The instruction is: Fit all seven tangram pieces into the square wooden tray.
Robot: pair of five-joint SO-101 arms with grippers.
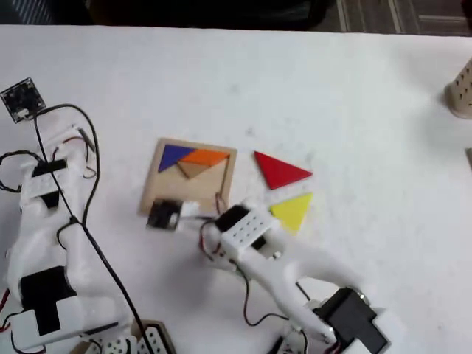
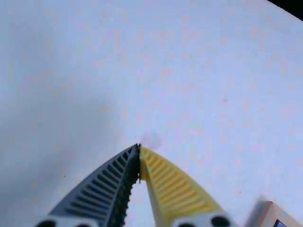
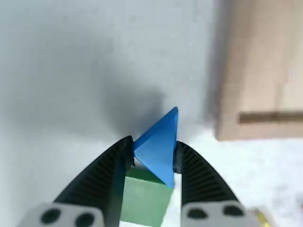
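Right wrist view: a blue triangle [image 3: 158, 142] is clamped on edge by the right gripper [image 3: 154, 145], just beside the wooden tray [image 3: 260, 71]. A green piece [image 3: 144, 198] sits behind it; whether that is held too cannot be told.
Step in hand: the blue triangle should be carried over the rim, laid flat and turned to suit the free space before release.
Tray contents: a violet-blue triangle [image 1: 173, 156], an orange triangle [image 1: 205, 156] and a tan triangle [image 1: 193, 170] are packed along the far edge.
Outside: a red triangle [image 1: 279, 170] and a yellow triangle [image 1: 293, 210] lie on the table [image 1: 354, 96].
Left gripper [image 2: 138, 150]: pressed closed on nothing.
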